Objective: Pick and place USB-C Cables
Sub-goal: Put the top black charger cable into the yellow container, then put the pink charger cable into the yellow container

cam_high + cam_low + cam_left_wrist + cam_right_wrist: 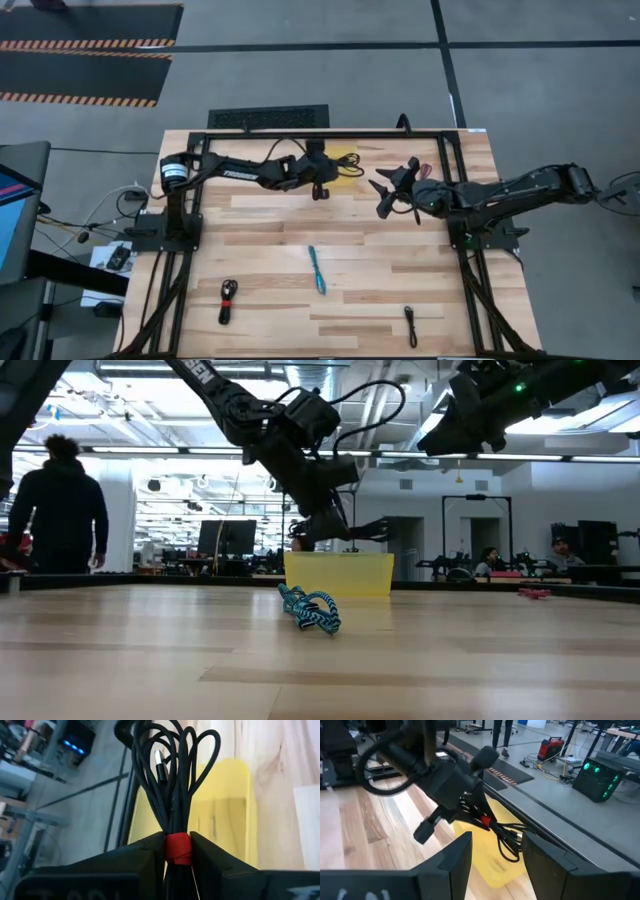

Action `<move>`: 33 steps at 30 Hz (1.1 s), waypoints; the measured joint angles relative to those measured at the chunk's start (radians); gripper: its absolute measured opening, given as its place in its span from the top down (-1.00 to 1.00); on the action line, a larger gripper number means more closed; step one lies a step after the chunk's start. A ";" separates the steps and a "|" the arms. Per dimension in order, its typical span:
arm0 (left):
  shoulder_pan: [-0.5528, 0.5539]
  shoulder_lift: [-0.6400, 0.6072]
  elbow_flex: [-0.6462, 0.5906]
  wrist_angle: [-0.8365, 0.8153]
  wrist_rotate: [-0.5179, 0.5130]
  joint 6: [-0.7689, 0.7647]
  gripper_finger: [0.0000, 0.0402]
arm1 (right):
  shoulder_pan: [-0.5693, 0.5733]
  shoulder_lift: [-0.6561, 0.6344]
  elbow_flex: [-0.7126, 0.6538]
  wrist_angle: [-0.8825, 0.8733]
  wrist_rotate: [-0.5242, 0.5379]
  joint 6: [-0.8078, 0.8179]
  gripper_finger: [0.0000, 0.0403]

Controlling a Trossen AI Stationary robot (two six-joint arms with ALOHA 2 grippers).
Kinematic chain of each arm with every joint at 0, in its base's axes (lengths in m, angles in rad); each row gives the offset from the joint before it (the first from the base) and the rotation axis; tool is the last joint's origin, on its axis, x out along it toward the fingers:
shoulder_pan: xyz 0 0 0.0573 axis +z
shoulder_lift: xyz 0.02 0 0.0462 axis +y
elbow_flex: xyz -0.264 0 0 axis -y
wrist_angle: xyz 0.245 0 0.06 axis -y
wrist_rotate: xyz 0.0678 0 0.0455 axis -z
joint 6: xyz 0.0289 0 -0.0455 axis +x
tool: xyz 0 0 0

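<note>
My left gripper is shut on a coiled black USB-C cable bound with a red tie, held above the yellow bin at the table's far middle. The cable also shows in the right wrist view. My right gripper is open and empty, in the air just right of the bin. A light blue cable lies at the table's middle. A black-and-red cable lies near left and a black cable near right. A dark red cable lies beside the right arm. My left gripper pinches the black cable bundle at its red tie between its two fingers. The coiled loops and a metal plug stick out beyond the fingertips. The bundle is lifted clear, above the yellow bin.
A black frame runs round the table's far and side edges. The arms' bases stand at the left and right sides. People stand in the room beyond the table. Bare wood lies at the near middle.
</note>
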 joint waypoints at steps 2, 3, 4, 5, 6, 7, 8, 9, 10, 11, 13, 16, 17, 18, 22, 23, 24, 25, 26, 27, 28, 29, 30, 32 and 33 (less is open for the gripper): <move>0.008 0.002 -0.001 -0.011 0.003 -0.008 0.61 | 0.000 0.000 0.000 -0.001 0.000 0.009 0.03; 0.010 0.004 -0.001 -0.010 0.002 -0.009 0.58 | 0.000 0.000 0.000 -0.001 0.000 0.014 0.03; 0.014 0.006 -0.001 -0.016 0.002 -0.012 0.55 | 0.000 0.000 0.000 -0.001 0.000 0.018 0.03; 0.016 0.006 -0.001 -0.027 0.000 -0.016 0.52 | 0.000 0.000 0.000 -0.003 0.000 0.019 0.03; 0.017 0.007 -0.001 -0.030 0.001 -0.017 0.49 | 0.000 0.000 0.000 -0.003 -0.001 0.019 0.03; 0.016 0.007 -0.001 -0.030 0.002 -0.018 0.47 | 0.000 0.000 0.000 -0.003 -0.001 0.020 0.03; 0.015 0.007 -0.001 -0.030 0.002 -0.018 0.45 | 0.000 0.000 0.000 -0.003 -0.001 0.020 0.03; 0.015 0.007 -0.001 -0.030 0.002 -0.018 0.42 | 0.000 0.000 0.000 -0.004 -0.001 0.021 0.03; 0.013 0.007 -0.001 -0.031 0.002 -0.018 0.40 | 0.000 0.000 0.000 -0.004 -0.001 0.021 0.03; 0.012 0.007 -0.001 -0.032 0.002 -0.018 0.38 | -0.001 0.000 0.000 -0.004 -0.001 0.021 0.03; 0.011 0.007 -0.001 -0.031 -0.002 -0.020 0.34 | -0.005 0.000 0.000 -0.005 -0.001 0.021 0.03; 0.001 0.007 -0.001 -0.034 -0.071 -0.049 0.30 | -0.013 0.000 0.000 -0.016 -0.001 0.027 0.03; -0.005 0.006 -0.001 -0.034 -0.103 -0.057 0.30 | -0.016 0.000 0.000 -0.017 -0.001 0.029 0.03; -0.012 0.004 -0.001 -0.039 -0.132 -0.063 0.30 | -0.017 0.000 0.000 -0.018 0.000 0.031 0.03; -0.046 -0.013 -0.001 -0.058 -0.190 -0.102 0.31 | -0.033 0.000 0.000 -0.045 0.001 0.057 0.03; -0.054 -0.019 -0.001 -0.059 -0.184 -0.121 0.32 | -0.037 0.000 0.000 -0.055 0.003 0.069 0.03; -0.061 -0.028 -0.001 -0.071 -0.174 -0.144 0.34 | -0.042 0.000 0.000 -0.070 0.010 0.085 0.03; -0.067 -0.036 -0.001 -0.084 -0.165 -0.168 0.35 | -0.048 0.000 0.000 -0.088 0.025 0.104 0.03; -0.071 -0.046 -0.001 -0.092 -0.145 -0.186 0.36 | -0.053 0.000 0.000 -0.103 0.036 0.126 0.03; -0.073 -0.060 -0.006 -0.106 -0.116 -0.198 0.38 | -0.059 0.000 0.000 -0.121 0.049 0.150 0.03; -0.073 -0.074 -0.015 -0.108 -0.085 -0.204 0.40 | -0.067 0.000 0.000 -0.140 0.058 0.178 0.03; -0.073 -0.089 -0.028 -0.102 -0.049 -0.215 0.42 | -0.076 0.000 0.000 -0.158 0.063 0.204 0.03; -0.070 -0.105 -0.042 -0.107 -0.027 -0.226 0.44 | -0.086 0.000 0.000 -0.175 0.064 0.233 0.03; -0.056 -0.145 -0.082 -0.105 0.003 -0.249 0.49 | -0.108 0.000 0.000 -0.214 0.060 0.293 0.03; -0.048 -0.169 -0.108 -0.105 0.009 -0.261 0.51 | -0.122 0.000 0.000 -0.239 0.055 0.321 0.03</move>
